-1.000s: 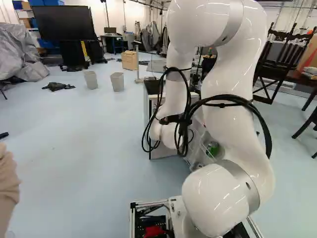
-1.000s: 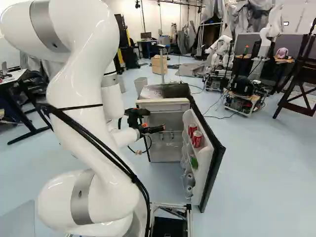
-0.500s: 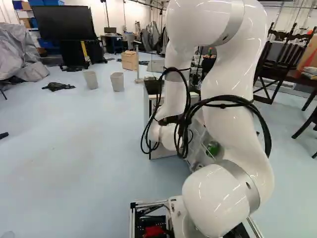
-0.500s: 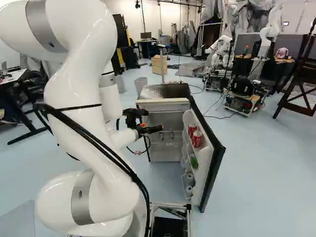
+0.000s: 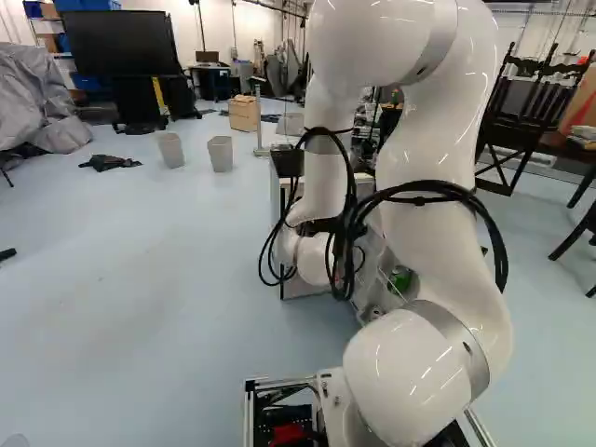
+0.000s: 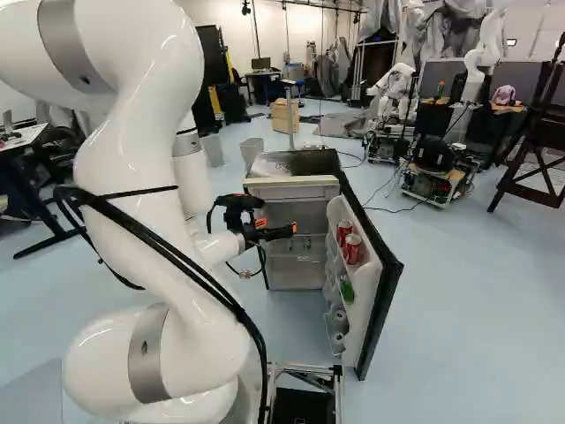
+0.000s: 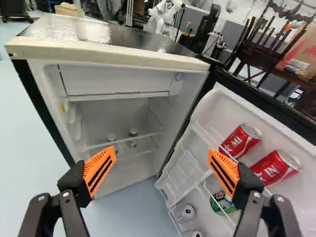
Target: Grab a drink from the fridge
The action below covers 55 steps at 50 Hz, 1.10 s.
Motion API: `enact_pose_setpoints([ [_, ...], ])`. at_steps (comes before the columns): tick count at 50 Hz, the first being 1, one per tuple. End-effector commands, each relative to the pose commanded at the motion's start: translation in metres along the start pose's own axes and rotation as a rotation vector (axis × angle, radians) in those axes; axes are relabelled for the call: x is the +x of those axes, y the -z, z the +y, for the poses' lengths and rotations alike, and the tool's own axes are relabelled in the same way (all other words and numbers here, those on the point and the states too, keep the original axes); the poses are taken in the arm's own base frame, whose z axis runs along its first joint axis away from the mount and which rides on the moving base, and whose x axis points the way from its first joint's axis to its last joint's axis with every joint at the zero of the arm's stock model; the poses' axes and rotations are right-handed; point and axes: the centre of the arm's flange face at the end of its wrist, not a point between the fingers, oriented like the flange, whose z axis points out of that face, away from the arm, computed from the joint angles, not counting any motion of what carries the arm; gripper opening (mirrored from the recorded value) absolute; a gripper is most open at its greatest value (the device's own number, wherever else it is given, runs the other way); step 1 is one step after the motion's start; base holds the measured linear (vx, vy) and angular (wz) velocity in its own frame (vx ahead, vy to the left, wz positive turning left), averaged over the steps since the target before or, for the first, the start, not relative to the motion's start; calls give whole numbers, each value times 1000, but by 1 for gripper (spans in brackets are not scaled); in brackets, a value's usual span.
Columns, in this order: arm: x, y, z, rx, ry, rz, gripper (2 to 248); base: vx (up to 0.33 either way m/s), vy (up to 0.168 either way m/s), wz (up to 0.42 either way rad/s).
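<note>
Pale blue floor [image 5: 168, 279] spreads through a bright workshop, with a wide black screen [image 5: 116, 42] at the far left of the left base view. The glossy white jointed arm [image 5: 433, 121] reaches forward, black cables looped around it, to a low white-lined fridge [image 7: 108, 57] with black sides. Its black-edged door [image 6: 380, 283] hangs wide open, white shelves on the inner face. At the right of the left base view is a dark wooden chair [image 5: 517, 102]; two grey bins [image 5: 170, 149] [image 5: 220, 154] stand near each other on the floor.

The black two-fingered pincer with orange pads [image 6: 277, 227] is in front of the open fridge, near the door. In the wrist view, the pincer [image 7: 161, 150] has its fingers spread well apart, with no can between the pads.

The drinks are in the door, on the pincer's right: two red cans with white lettering [image 7: 240, 140] [image 7: 275, 168] tilt side by side on an upper shelf. Below them sits a green can [image 7: 224, 202], partly behind a finger, and lower still two silvery cans [image 7: 187, 212] [image 7: 193, 233]. Two small clear containers [image 7: 112, 138] [image 7: 132, 134] are inside the fridge, too small to identify.
</note>
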Motion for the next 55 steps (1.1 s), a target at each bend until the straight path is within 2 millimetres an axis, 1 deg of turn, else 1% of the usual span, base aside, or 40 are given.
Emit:
enact_pose_setpoints([
  [19,2,3,17,-194,-42,26,247,0,0,0],
  [38,0,6,33,-391,-85,14,247,0,0,0],
  [48,-1,1,39,-502,-126,-17,247,0,0,0],
  [55,0,-6,40,-550,-153,-36,247,0,0,0],
])
